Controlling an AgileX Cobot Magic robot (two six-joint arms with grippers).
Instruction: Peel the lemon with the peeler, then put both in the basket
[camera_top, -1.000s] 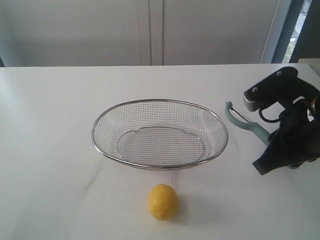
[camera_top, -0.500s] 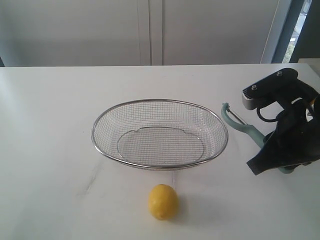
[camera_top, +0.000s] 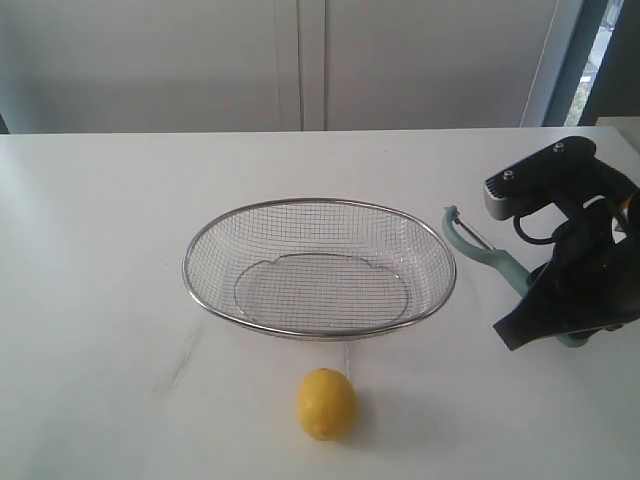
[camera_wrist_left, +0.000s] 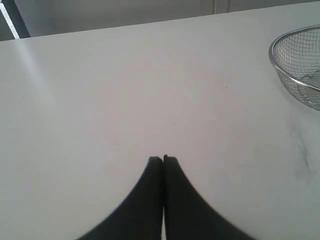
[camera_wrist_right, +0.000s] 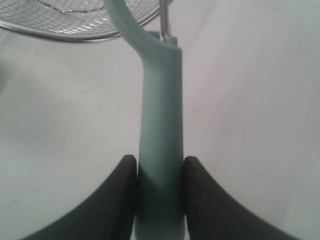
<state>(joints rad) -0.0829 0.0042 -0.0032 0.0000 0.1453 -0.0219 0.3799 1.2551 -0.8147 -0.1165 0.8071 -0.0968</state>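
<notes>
The yellow lemon (camera_top: 325, 403) lies on the white table near its front edge, just in front of the wire-mesh basket (camera_top: 195, 245). My right gripper (camera_top: 545, 300) is to the right of the basket, shut on the handle of the pale teal peeler (camera_top: 478, 243); its forked head points toward the basket rim. In the right wrist view both black fingers press against the peeler handle (camera_wrist_right: 160, 125), with the gripper (camera_wrist_right: 160, 162) above the table. My left gripper (camera_wrist_left: 163, 159) is shut on nothing over bare table, with the basket's rim (camera_wrist_left: 274, 60) off to one side. The left arm is outside the exterior view.
A pale wall with panel seams runs behind the table. A dark window frame (camera_top: 565, 60) stands at the back right. The table's far edge (camera_top: 200, 133) runs across the exterior view.
In the first half second the right gripper with the peeler shifted slightly left toward the basket. Since then it has stayed still.
</notes>
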